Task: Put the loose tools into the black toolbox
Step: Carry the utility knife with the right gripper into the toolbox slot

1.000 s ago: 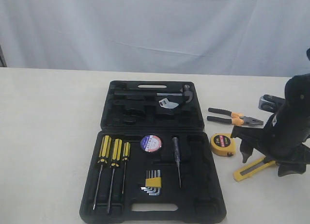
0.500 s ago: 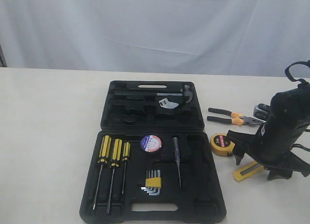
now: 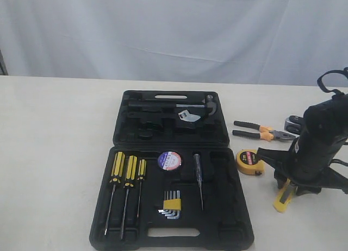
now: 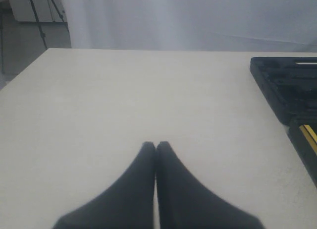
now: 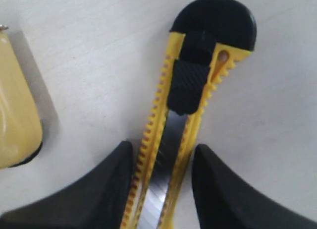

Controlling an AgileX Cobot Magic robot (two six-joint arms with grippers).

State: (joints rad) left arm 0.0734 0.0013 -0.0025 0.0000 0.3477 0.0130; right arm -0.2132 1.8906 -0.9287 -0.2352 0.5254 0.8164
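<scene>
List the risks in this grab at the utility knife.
The right hand straddles the utility knife well away from its black end cap, so the knife may swing or slip once lifted. The hand would clamp narrow ridged yellow edges; a skewed squeeze could flick the knife out. The tape measure lies close and could get nudged.

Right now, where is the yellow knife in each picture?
Exterior view: the knife lies low on the right, to the right of the tape measure.
Left wrist view: not in it.
Right wrist view: in the middle, straddled by the right end effector.
Shared landmark: the tape measure, also at the edge of the right wrist view. The left wrist view shares only the toolbox with the exterior view.
</scene>
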